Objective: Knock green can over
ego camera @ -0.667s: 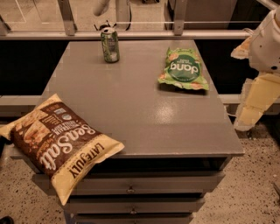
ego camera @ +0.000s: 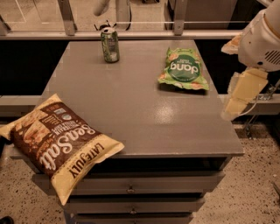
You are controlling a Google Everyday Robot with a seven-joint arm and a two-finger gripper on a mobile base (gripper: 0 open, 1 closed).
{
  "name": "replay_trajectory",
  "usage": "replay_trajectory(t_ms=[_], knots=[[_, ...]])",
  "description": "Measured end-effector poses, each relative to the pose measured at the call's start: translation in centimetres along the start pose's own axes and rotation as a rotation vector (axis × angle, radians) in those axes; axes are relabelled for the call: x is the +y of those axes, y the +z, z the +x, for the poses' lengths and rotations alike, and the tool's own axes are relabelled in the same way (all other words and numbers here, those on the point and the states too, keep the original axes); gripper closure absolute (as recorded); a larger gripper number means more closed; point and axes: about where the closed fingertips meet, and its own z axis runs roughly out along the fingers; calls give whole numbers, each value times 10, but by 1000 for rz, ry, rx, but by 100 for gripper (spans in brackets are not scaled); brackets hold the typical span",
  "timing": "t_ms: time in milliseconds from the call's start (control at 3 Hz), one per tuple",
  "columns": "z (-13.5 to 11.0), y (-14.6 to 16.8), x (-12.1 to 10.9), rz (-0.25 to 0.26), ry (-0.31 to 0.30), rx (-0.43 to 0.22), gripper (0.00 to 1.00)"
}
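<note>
The green can [ego camera: 110,44] stands upright near the back of the grey tabletop [ego camera: 131,109], a little left of centre, its silver top showing. My gripper [ego camera: 101,6] shows at the right side of the camera view, to the right of the can and apart from it. The pale fingers of my gripper [ego camera: 245,89] hang beside the table's right edge, with the white arm housing [ego camera: 262,39] above them.
A flat green "dang" snack bag [ego camera: 183,69] lies at the far right of the table. A large brown and yellow chip bag [ego camera: 61,146] overhangs the front left corner. Drawers [ego camera: 131,188] sit below the top. A railing [ego camera: 131,33] runs behind the table.
The pale gripper at the right has shifted slightly left and up. The can and both bags have not moved.
</note>
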Motion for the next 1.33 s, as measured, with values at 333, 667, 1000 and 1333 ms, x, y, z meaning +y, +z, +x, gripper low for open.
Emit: replay_trajectory(t_ms=[333,667,1000,1333], knots=[[-47,49,-45,25,-39,-158,0],[-104,80,-76,44,-34,-330,0],[-156,93,-92,53,-11,-437,0],[-156,93,-92,53,-11,-437,0]])
